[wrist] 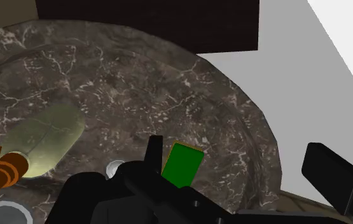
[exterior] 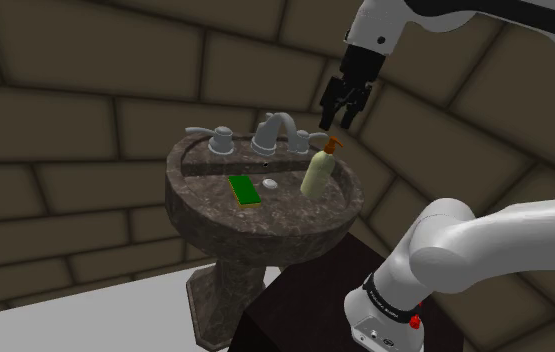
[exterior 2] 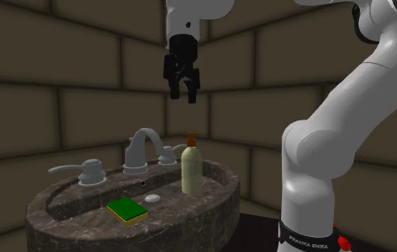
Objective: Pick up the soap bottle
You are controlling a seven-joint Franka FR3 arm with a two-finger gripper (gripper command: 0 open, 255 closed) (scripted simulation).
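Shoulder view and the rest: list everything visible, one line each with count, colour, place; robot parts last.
soap bottle: 1, cream with orange pump, upright in the basin
sponge: 1, green, flat in the basin
drain: 1, pale, basin middle
faucet: 1, grey, back rim
tap handles: 2, grey, flanking the faucet
sink: 1, dark marbled, at the walls
walls: several, brown blocks, behind the sink
floor: 1, light grey, under the sink
stand: 1, dark, beside the sink's foot
arm: 1, white, reaching over the sink
gripper: 1, black, open, above the soap bottle, not touching
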